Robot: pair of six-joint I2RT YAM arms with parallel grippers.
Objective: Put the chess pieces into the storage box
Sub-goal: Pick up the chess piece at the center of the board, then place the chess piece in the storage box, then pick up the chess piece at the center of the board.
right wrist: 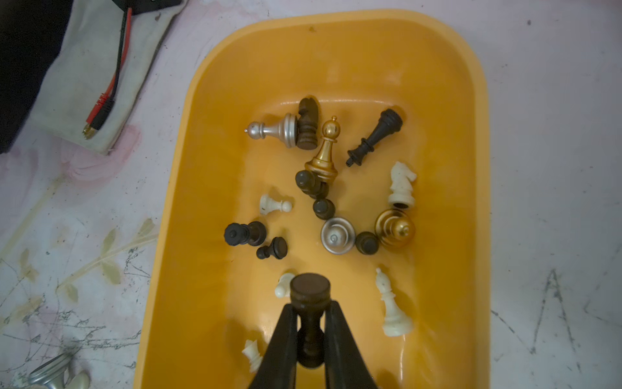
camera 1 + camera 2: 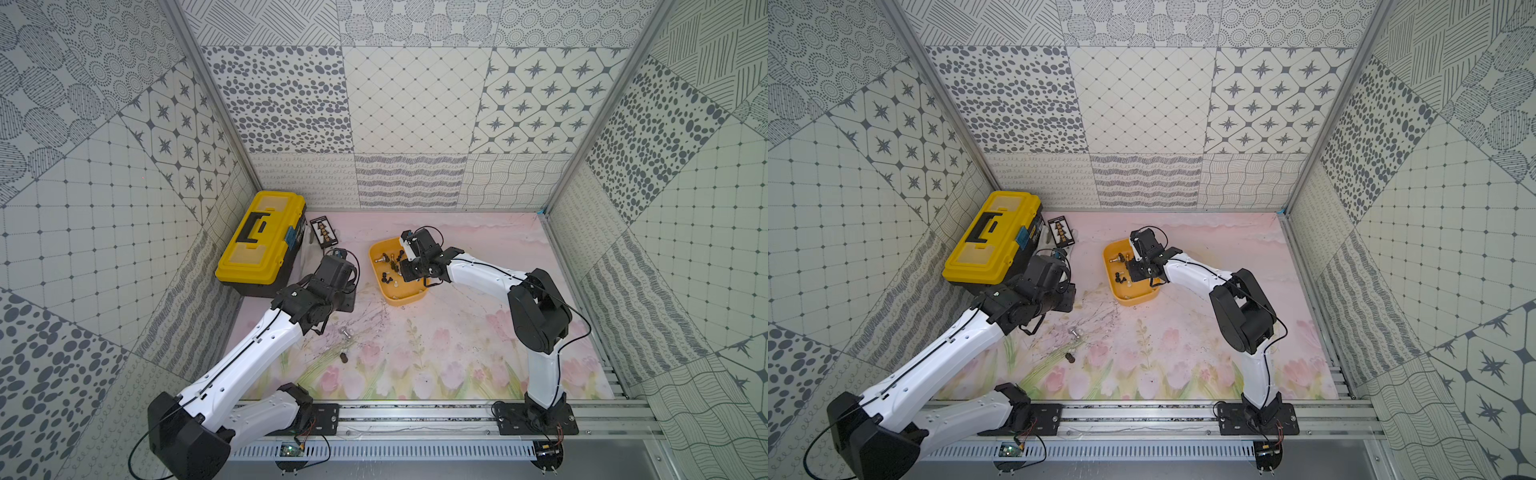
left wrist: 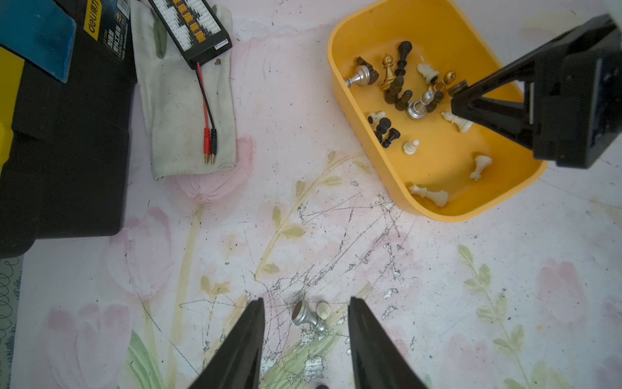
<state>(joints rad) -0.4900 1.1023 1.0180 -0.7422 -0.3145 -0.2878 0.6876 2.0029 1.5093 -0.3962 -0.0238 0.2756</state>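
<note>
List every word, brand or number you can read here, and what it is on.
"deli": yellow strip of the label on the toolbox, left wrist view.
Characters after it and the small print beside it: too blurred.
Connector board: markings too small to read.
No other text is readable.

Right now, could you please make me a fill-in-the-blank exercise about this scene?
The right gripper is ____ on a dark chess piece over the storage box.
The left gripper, facing the silver piece, is ____.
The silver piece lies on its ____.
Missing: shut; open; side.
</note>
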